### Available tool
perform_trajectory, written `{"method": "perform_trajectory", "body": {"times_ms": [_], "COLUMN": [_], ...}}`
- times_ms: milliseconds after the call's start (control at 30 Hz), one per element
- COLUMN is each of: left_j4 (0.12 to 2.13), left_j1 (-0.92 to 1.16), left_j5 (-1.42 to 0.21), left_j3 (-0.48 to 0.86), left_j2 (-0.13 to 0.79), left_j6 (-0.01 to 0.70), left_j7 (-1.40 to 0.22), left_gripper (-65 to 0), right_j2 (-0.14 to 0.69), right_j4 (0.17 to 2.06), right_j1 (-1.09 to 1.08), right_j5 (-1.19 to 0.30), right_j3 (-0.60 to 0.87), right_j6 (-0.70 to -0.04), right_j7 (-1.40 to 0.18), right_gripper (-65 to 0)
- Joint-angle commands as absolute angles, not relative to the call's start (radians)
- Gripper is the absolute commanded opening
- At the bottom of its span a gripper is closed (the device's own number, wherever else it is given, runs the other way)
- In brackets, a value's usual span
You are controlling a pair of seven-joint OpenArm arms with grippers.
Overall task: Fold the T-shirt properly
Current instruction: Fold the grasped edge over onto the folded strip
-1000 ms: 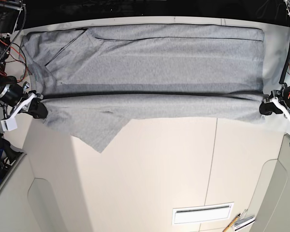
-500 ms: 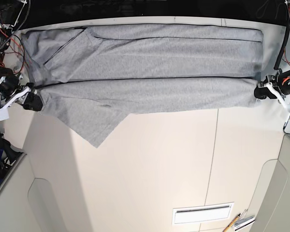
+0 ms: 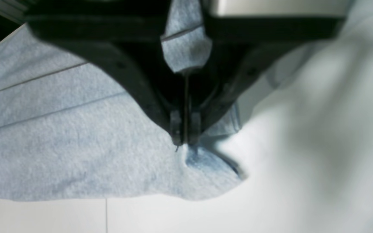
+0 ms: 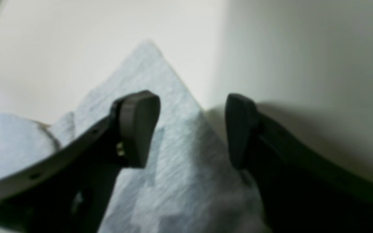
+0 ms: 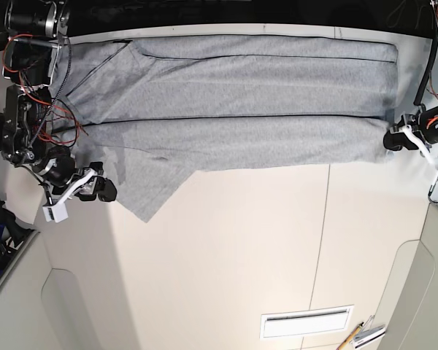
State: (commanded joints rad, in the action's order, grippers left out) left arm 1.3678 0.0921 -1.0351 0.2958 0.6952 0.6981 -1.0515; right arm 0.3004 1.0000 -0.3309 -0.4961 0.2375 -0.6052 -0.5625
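Note:
The light grey T-shirt [image 5: 233, 95] lies lengthwise along the far side of the table, its near long edge folded over. A sleeve flap [image 5: 150, 191] points toward the table's front at the left. My left gripper [image 5: 389, 138] is shut on the shirt's right end; the left wrist view shows the gripper [image 3: 185, 139] pinching fabric [image 3: 76, 142]. My right gripper [image 5: 106, 191] is open beside the sleeve flap. In the right wrist view the gripper [image 4: 189, 129] straddles the flat-lying edge of the grey flap [image 4: 180, 181]. No lettering shows.
The cream table [image 5: 226, 262] has a seam running front to back. A white slotted plate [image 5: 306, 321] and a pencil with small tools [image 5: 361, 335] lie at the front right. Loose red and black wires [image 5: 36, 109] hang by the arm on the left.
My right gripper has let go of the shirt's left end, opened and moved forward and right to the sleeve flap. My left gripper still holds the right end in place.

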Motion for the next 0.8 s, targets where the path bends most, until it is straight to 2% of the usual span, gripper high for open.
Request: {"method": "perform_trajectory", "body": {"times_ms": [100, 300, 333, 433, 467, 667, 800], "left_j4": [1.368, 1.368, 1.368, 1.368, 1.368, 1.397, 1.504], "left_j1": [0.092, 0.091, 0.092, 0.092, 0.092, 0.090, 0.133], "left_j5": [-1.036, -1.036, -1.036, -1.036, -1.036, -1.042, -1.079], "left_j3": [0.296, 0.296, 0.296, 0.296, 0.296, 0.296, 0.296], "left_j2": [0.695, 0.695, 0.695, 0.695, 0.695, 0.696, 0.696], "left_j6": [0.698, 0.698, 0.698, 0.698, 0.698, 0.698, 0.698], "left_j7": [-1.052, -1.051, -1.051, -1.052, -1.052, -1.055, -1.124], "left_gripper": [-65.0, -65.0, -65.0, -65.0, -65.0, -65.0, -65.0], "right_j2": [0.282, 0.226, 0.223, 0.217, 0.216, 0.220, 0.267], "right_j4": [0.920, 0.926, 0.930, 0.935, 0.935, 0.997, 1.234], "right_j1": [-0.360, -0.357, -0.357, -0.357, -0.357, -0.350, -0.220], "right_j5": [-0.487, -0.524, -0.524, -0.529, -0.545, -0.700, -0.796], "right_j3": [0.193, 0.170, 0.170, 0.170, 0.170, 0.197, 0.257], "right_j6": [-0.609, -0.611, -0.610, -0.609, -0.609, -0.611, -0.625], "right_j7": [-0.561, -0.638, -0.638, -0.640, -0.644, -0.847, -0.902], "right_gripper": [-29.2, -30.9, -37.0, -63.2, -65.0, -65.0, -65.0]}}
